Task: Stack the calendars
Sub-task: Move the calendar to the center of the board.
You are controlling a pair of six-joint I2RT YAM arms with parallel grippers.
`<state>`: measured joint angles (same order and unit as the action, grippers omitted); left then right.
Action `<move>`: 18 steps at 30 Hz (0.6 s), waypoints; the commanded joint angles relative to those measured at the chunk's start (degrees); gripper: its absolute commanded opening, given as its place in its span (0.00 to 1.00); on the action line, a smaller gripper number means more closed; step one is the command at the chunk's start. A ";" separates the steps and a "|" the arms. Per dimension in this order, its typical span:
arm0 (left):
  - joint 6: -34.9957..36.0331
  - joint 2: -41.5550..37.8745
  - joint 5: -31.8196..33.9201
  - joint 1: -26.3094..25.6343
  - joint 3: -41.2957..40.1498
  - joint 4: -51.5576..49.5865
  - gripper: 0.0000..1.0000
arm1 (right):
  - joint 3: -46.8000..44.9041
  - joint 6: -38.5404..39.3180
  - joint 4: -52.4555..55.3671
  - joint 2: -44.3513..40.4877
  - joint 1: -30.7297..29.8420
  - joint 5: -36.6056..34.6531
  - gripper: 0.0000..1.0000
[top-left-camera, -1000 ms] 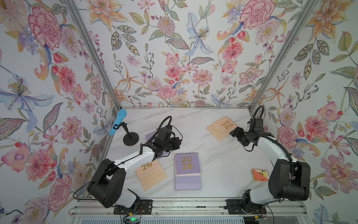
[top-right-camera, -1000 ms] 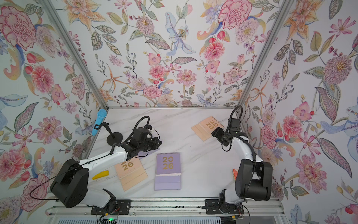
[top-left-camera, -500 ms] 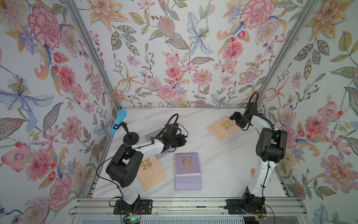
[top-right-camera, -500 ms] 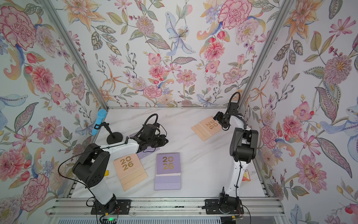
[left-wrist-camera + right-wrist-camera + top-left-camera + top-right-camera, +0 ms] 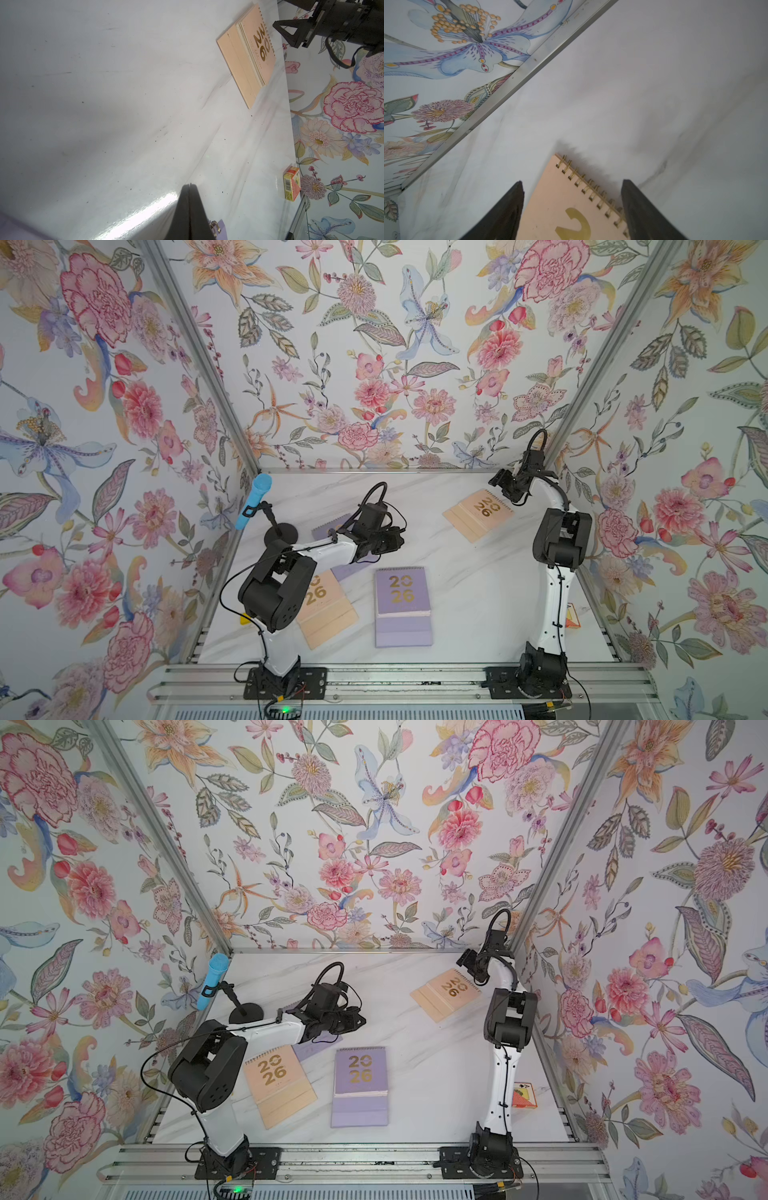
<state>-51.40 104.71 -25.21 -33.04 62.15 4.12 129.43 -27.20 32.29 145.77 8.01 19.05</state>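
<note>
Left claw (image 5: 190, 187) is hanging pinched shut over the desk (image 5: 457, 593), just beyond the front lavender calendar (image 5: 402, 605) and the front peach calendar (image 5: 328, 614), which are lying flat side by side near the rail (image 5: 415, 676). A second lavender calendar (image 5: 318, 1048) is lying partly hidden under its arm (image 5: 324, 549). Farther back, the right claw (image 5: 572, 182) is hovering with jaws spread wide over the spiral edge of the far peach calendar (image 5: 478, 514).

Flowered wallpaper (image 5: 374, 364) all round, white marble surface (image 5: 457, 580).
Closed in on three sides, aluminium posts (image 5: 200, 352) at the corners, bright even light.
</note>
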 commanded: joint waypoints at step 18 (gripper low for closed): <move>1.39 0.20 -0.21 1.13 1.48 -0.18 0.00 | -4.71 5.61 9.09 -1.57 -9.19 12.04 0.76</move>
<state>-51.20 104.71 -25.30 -32.51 62.15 4.10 129.36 -23.90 36.45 147.28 1.04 29.58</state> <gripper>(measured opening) 0.049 0.758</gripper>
